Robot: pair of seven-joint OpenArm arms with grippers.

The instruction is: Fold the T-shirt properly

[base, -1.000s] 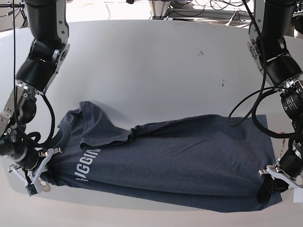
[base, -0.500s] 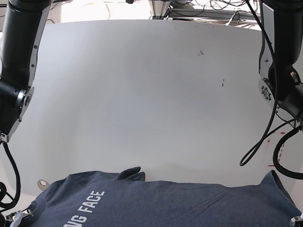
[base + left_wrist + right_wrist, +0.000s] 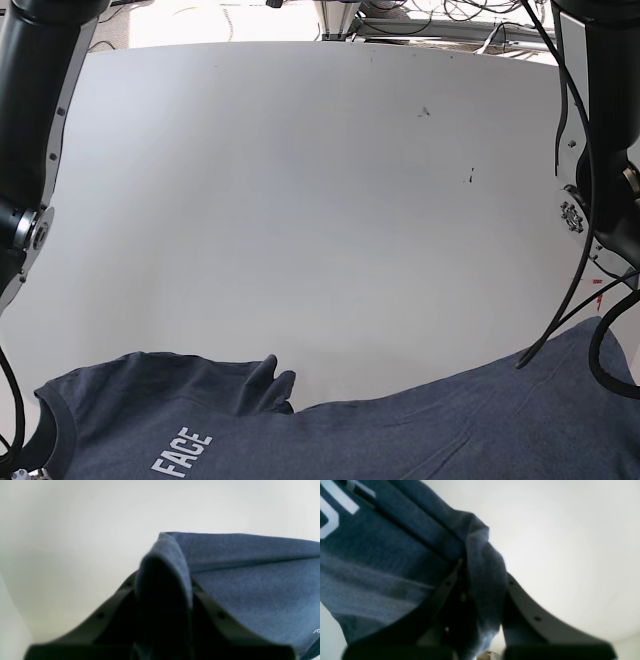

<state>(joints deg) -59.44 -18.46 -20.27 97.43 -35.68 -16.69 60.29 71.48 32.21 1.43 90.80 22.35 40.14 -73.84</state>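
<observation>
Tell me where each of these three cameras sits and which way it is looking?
Base: sits high in front of the white table, looking down across it; both dark arms frame the sides, the T-shirt lies along the bottom edge.
Left wrist: rides on the left arm, looking along the left gripper, shut on a pinched fold of shirt.
Right wrist: rides on the right arm, looking along the right gripper, also shut on cloth.
Shared: all show the T-shirt; base and right wrist show its white lettering.

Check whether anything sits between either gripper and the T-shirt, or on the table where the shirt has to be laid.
Nothing visible. Both the left gripper and right gripper are shut directly on the T-shirt, and the table shows only small dark specks and red marks near its right edge.
</observation>
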